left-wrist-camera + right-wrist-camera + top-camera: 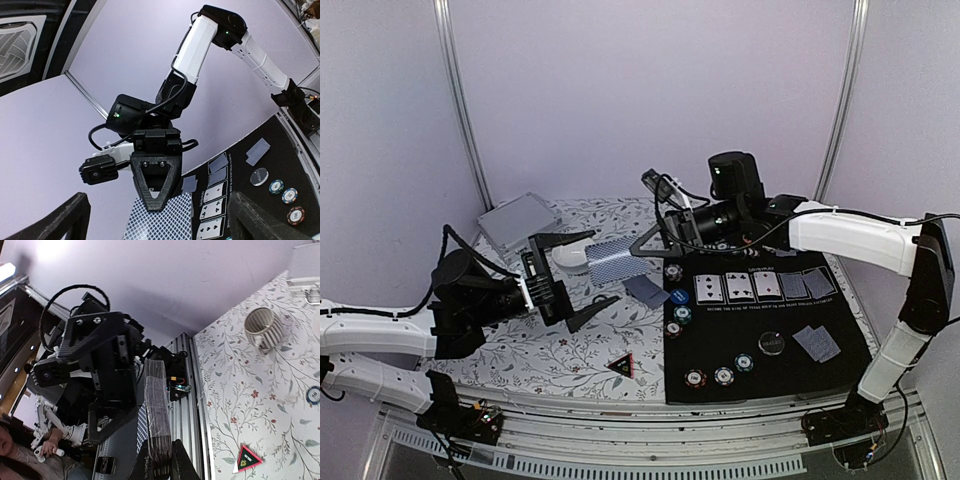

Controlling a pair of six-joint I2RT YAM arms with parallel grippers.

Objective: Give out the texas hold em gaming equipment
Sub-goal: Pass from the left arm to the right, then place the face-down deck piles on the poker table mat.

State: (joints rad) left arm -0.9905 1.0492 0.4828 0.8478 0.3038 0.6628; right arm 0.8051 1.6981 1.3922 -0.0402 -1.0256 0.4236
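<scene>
Card deck (615,255), centre frame above the bench (550,350): clamped in my right hand (638,248), judged ready for dealing toward the black mat (820,330); my left hand (600,268) spread wide apart around it, untouching.

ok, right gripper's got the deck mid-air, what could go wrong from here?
The right gripper pinches the card deck by one end only, so cards could slip or fan out. The deck sits inside the open left gripper; either arm moving sideways could clip it. Dropped cards might scatter the nearby chips.
</scene>
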